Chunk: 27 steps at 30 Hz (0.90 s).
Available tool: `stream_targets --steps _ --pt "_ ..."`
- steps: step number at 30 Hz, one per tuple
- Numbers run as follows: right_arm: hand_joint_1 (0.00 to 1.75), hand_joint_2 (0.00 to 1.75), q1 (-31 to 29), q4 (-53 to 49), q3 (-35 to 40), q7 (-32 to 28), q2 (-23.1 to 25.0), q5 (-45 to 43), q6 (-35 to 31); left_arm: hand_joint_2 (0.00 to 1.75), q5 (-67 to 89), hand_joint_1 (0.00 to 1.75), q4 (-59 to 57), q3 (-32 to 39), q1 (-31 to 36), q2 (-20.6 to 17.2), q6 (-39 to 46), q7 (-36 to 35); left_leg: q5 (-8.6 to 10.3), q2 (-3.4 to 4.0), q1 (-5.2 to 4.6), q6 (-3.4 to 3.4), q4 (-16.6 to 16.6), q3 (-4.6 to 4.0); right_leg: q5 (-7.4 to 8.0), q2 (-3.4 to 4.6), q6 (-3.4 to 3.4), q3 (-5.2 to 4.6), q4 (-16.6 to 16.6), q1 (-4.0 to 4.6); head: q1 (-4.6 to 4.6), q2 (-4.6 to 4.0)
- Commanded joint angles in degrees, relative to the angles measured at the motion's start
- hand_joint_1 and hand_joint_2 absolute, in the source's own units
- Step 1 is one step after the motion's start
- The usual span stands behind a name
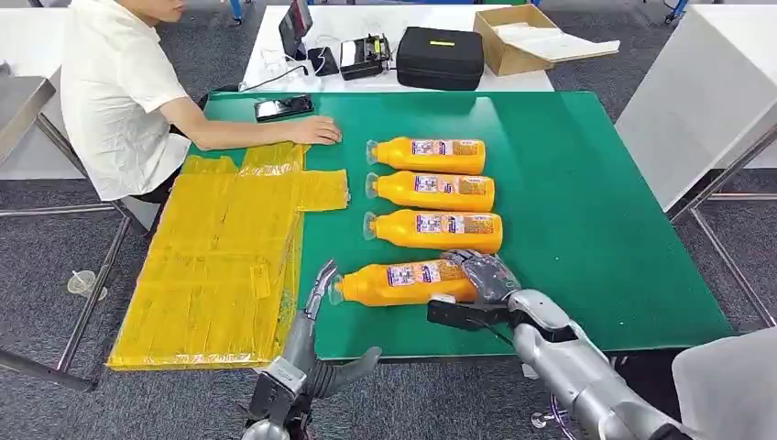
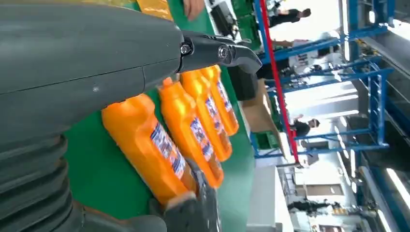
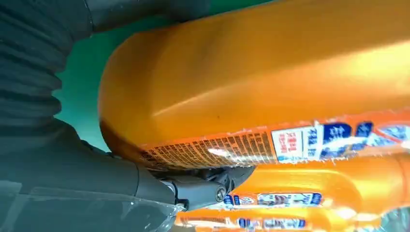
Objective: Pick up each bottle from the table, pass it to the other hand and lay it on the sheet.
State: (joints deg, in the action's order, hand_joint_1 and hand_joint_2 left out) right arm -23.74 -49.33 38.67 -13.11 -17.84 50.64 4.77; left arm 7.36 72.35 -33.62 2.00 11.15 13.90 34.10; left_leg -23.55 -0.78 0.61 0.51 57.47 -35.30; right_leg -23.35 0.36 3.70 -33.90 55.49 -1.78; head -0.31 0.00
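Several orange bottles with white caps lie side by side on the green table (image 1: 586, 202). My right hand (image 1: 478, 280) grips the base end of the nearest bottle (image 1: 399, 283), which lies slightly tilted; I cannot tell whether it is off the table. The right wrist view shows that bottle (image 3: 251, 87) close up with my fingers (image 3: 198, 189) curled under it. My left hand (image 1: 316, 344) is open at the table's front edge, one finger reaching up beside the bottle's cap. In the left wrist view the bottles (image 2: 145, 145) lie beyond my spread fingers (image 2: 217, 50). The yellow sheet (image 1: 220, 266) covers the table's left part.
A person sits at the far left with a hand (image 1: 316, 131) resting on the table just beyond the sheet's far edge. A phone (image 1: 282, 107) lies at the table's far side. On the white table behind stand a black case (image 1: 440, 57) and a cardboard box (image 1: 527, 37).
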Motion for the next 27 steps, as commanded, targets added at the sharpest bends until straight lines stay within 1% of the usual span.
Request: stream_targets --steps 1,2,4,5,6,7,8,9,11,13,14,15,17,18,19,20,21,22,23,25,26,27 --pt "1.75 1.75 -1.73 11.4 6.49 2.23 -1.47 -2.2 3.76 1.75 -0.85 0.0 -4.9 -1.68 2.67 -0.04 0.08 0.37 -0.03 -0.19 0.06 0.02 0.0 0.09 -0.07 -0.31 -0.29 0.19 -0.09 0.11 0.0 0.0" --pt "1.75 1.75 -1.73 11.74 6.58 2.26 -1.41 -2.71 3.85 1.75 -0.96 0.0 -5.0 -1.72 2.75 -0.02 0.11 0.44 -0.03 -0.23 0.05 0.01 -0.08 0.26 -0.17 -0.32 -0.13 0.37 -0.14 0.08 0.0 0.0" --pt "1.75 1.75 -1.43 11.96 6.67 2.17 -1.36 -3.3 3.41 1.75 -1.19 0.0 -5.11 -1.73 2.84 0.02 0.16 0.52 0.06 -0.28 0.09 0.06 -0.1 0.19 -0.13 -0.42 -0.23 0.38 -0.22 0.15 0.0 0.0" --pt "1.75 1.75 -1.4 11.98 6.66 2.15 -1.35 -3.38 3.34 1.75 -1.21 0.0 -5.14 -1.75 2.86 0.02 0.14 0.52 0.02 -0.24 0.05 0.05 -0.07 0.38 -0.19 -0.25 -0.05 0.55 -0.14 0.07 0.0 0.0" --pt "1.75 1.75 -1.3 11.94 6.59 2.06 -1.31 -3.56 3.2 1.75 -1.23 0.0 -5.16 -1.76 2.9 0.02 0.13 0.54 0.12 -0.32 0.07 0.03 -0.1 0.36 -0.17 -0.36 -0.13 0.56 -0.21 0.1 0.0 0.0" --pt "1.75 1.75 -1.22 11.83 6.46 1.91 -1.27 -3.76 2.97 1.75 -1.27 0.0 -5.15 -1.78 2.89 0.02 0.13 0.56 0.13 -0.28 0.06 0.08 -0.08 0.46 -0.15 -0.29 -0.13 0.65 -0.19 0.09 0.0 0.0" --pt "1.75 1.75 -1.22 11.83 6.46 1.91 -1.27 -3.76 2.97 1.75 -1.27 0.0 -5.15 -1.78 2.89 0.02 0.13 0.56 0.1 -0.25 0.04 0.09 -0.06 0.57 -0.11 -0.24 -0.03 0.75 -0.17 0.06 0.0 0.0" --pt "1.75 1.75 -1.22 11.83 6.46 1.91 -1.27 -3.76 2.97 1.75 -1.27 0.0 -5.15 -1.78 2.89 0.02 0.13 0.56 0.12 -0.3 0.08 0.09 -0.09 0.55 -0.1 -0.33 -0.11 0.79 -0.24 0.12 0.0 0.0" --pt "1.75 1.75 -1.22 11.83 6.46 1.91 -1.27 -3.76 2.97 1.75 -1.27 0.0 -5.15 -1.78 2.89 0.02 0.13 0.56 0.03 -0.26 0.05 0.07 -0.04 0.73 -0.14 -0.25 -0.01 0.94 -0.23 0.08 0.0 0.0" --pt "1.75 1.75 -0.43 10.85 5.02 0.23 -1.03 -5.99 2.06 1.75 -1.41 0.0 -4.97 -1.88 2.86 -0.08 0.1 0.75 0.08 -0.32 0.08 0.09 -0.1 0.6 -0.1 -0.38 -0.12 0.88 -0.32 0.13 0.0 0.0" --pt "1.75 1.75 0.74 9.49 3.33 -2.07 -0.88 -8.66 1.46 1.75 -1.58 0.0 -4.86 -2.0 2.88 -0.19 0.01 0.94 0.04 -0.29 0.06 0.08 -0.07 0.69 -0.14 -0.31 -0.04 0.94 -0.27 0.1 0.0 0.0" --pt "1.75 1.75 2.1 7.88 1.75 -3.68 -0.65 -10.8 0.42 1.75 -1.76 0.0 -4.79 -2.0 2.86 -0.27 0.06 1.14 0.07 -0.34 0.08 0.08 -0.09 0.63 -0.12 -0.39 -0.11 0.91 -0.31 0.13 0.0 0.0" --pt "1.75 1.75 5.44 3.2 -1.46 -5.71 -0.03 -13.61 -2.0 1.75 -2.42 0.0 -4.34 -1.61 2.54 -0.34 0.31 1.36 0.0 -0.31 0.05 0.07 -0.06 0.79 -0.19 -0.28 0.03 1.02 -0.25 0.08 0.0 0.0" --pt "1.75 1.75 7.69 0.54 -4.64 -7.2 1.28 -15.83 -4.09 1.75 -3.67 0.0 -3.96 -0.7 2.1 0.02 0.86 1.16 0.04 -0.38 0.09 0.06 -0.09 0.71 -0.17 -0.38 -0.06 0.99 -0.32 0.13 0.0 0.0" --pt "1.75 1.75 10.26 -3.49 -7.31 -8.15 2.47 -17.31 -5.57 1.75 -6.09 0.0 -3.18 0.47 1.46 0.37 0.94 0.78 0.01 -0.33 0.1 0.05 -0.08 0.71 -0.18 -0.3 -0.03 0.98 -0.29 0.13 0.02 0.0" --pt "1.75 1.75 11.13 -4.97 -7.53 -7.86 2.73 -17.18 -5.58 1.75 -6.39 0.0 -2.86 0.34 1.49 0.1 0.83 0.75 -0.04 -0.21 0.07 0.05 -0.06 0.75 -0.19 -0.16 0.01 1.01 -0.25 0.1 0.0 0.0" --pt "1.75 1.75 11.17 -5.13 -7.49 -7.65 2.92 -17.09 -5.68 1.75 -6.41 0.0 -2.82 0.37 1.53 0.07 0.84 0.74 -0.05 -0.23 0.12 0.03 -0.13 0.67 -0.23 -0.28 -0.2 0.97 -0.32 0.19 0.0 0.0" --pt "1.75 1.75 13.46 -8.71 -10.63 -8.69 4.29 -18.9 -7.47 1.75 -10.24 0.0 -1.78 2.37 0.58 1.04 1.56 1.11 -0.06 -0.18 0.07 0.04 -0.07 0.61 -0.22 -0.17 -0.05 1.45 -0.22 0.1 0.02 0.0" --pt "1.75 1.75 14.53 -10.3 -12.08 -9.19 5.32 -19.6 -8.43 1.75 -12.14 0.0 -1.14 3.37 0.19 1.48 2.23 1.51 -0.11 -0.11 0.1 0.02 -0.05 0.57 -0.23 -0.13 -0.13 1.43 -0.22 0.15 0.0 0.0" --pt "1.75 1.75 17.43 -14.46 -15.31 -10.13 7.94 -20.14 -10.58 1.75 -16.66 0.0 0.95 4.28 -0.65 1.58 4.0 2.49 -0.13 -0.02 0.1 0.0 0.0 0.54 -0.19 0.01 -0.03 1.36 -0.16 0.16 -0.02 0.0" --pt "1.75 1.75 18.27 -15.66 -16.12 -10.38 8.84 -20.58 -11.01 1.75 -17.87 0.0 1.94 4.54 -1.05 1.52 4.29 2.84 -0.12 -0.07 0.06 -0.03 -0.01 0.47 -0.18 -0.03 0.01 1.28 -0.13 0.13 0.0 0.0" --pt "1.75 1.75 18.79 -16.37 -16.61 -10.55 9.36 -20.94 -11.44 1.75 -18.58 0.0 2.54 4.74 -1.37 1.51 4.42 2.99 -0.17 -0.07 0.1 -0.04 0.01 0.44 -0.24 -0.07 -0.1 1.26 -0.12 0.19 0.0 0.0"
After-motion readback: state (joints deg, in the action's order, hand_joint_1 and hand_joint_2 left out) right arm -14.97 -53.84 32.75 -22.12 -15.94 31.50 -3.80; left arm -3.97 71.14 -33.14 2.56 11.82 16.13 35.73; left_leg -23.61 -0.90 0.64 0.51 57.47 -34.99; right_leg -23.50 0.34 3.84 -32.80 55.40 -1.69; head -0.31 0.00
